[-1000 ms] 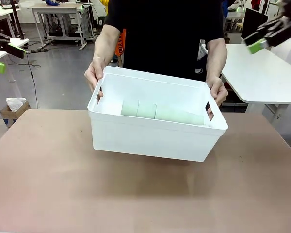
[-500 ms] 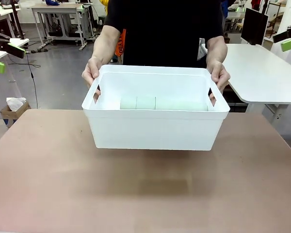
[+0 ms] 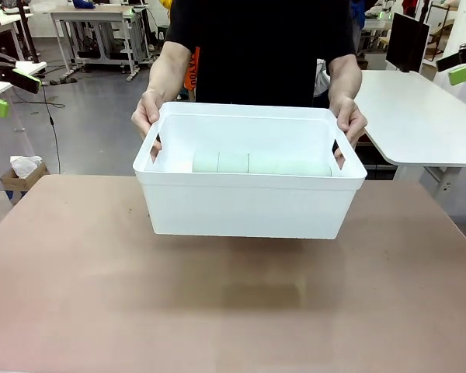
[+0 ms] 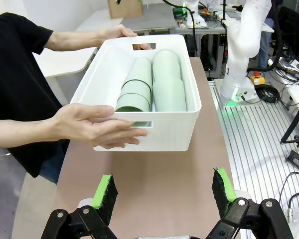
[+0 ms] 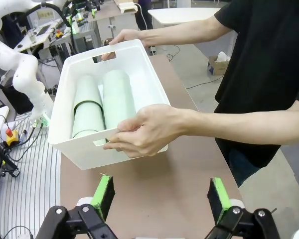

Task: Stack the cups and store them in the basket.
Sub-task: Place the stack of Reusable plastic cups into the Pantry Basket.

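Observation:
A person holds the white basket (image 3: pixel 248 206) level above the brown table, one hand at each short end. Inside it the pale green cups (image 3: pixel 256 164) lie on their sides, nested in two rows side by side (image 4: pixel 168 84) (image 5: pixel 118 97). My left gripper (image 3: pixel 8 89) hangs open at the far left edge, well away from the basket, and its fingers (image 4: pixel 104 191) stand wide apart with nothing between them. My right gripper (image 3: pixel 462 70) is up at the far right edge, also open and empty, as its green pads (image 5: pixel 218 194) show.
The brown table (image 3: pixel 78 295) spreads under the lifted basket. The person's hands (image 3: pixel 147 116) grip the rim by the slot handles. A white table (image 3: pixel 419 116) stands behind at the right. Workbenches fill the far background.
The person has raised the basket a little and tipped it level. My right gripper has drawn back toward the right edge. The left gripper has stayed put.

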Robot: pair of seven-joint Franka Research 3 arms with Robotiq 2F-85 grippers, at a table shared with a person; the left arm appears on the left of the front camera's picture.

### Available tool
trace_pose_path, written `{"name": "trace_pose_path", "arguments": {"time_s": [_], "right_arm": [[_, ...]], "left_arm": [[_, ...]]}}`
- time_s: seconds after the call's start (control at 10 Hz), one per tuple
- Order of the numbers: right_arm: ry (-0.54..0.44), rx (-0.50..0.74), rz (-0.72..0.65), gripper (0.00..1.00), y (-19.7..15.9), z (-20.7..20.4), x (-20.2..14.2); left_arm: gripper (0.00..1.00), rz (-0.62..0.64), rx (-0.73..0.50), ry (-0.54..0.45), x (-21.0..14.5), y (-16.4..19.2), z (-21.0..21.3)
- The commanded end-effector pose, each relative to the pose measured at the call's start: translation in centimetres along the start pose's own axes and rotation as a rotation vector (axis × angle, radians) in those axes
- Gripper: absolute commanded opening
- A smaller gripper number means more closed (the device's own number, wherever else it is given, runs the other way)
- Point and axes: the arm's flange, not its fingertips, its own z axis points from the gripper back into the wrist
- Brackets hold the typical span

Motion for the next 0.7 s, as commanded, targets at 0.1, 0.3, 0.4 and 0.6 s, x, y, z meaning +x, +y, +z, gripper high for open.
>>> {"name": "trace_pose_path", "arguments": {"time_s": [0.1,0.3,0.4,0.6], "right_arm": [[0.011,-0.015,-0.018,1.00,-0.06,0.01,0.40],[0.011,-0.015,-0.018,1.00,-0.06,0.01,0.40],[0.011,-0.015,-0.018,1.00,-0.06,0.01,0.40],[0.011,-0.015,-0.018,1.00,-0.06,0.01,0.40]], "left_arm": [[1.00,0.011,-0.006,-0.001,0.34,-0.11,-0.04],[1.00,0.011,-0.006,-0.001,0.34,-0.11,-0.04],[1.00,0.011,-0.006,-0.001,0.34,-0.11,-0.04],[1.00,0.011,-0.006,-0.001,0.34,-0.11,-0.04]]}}
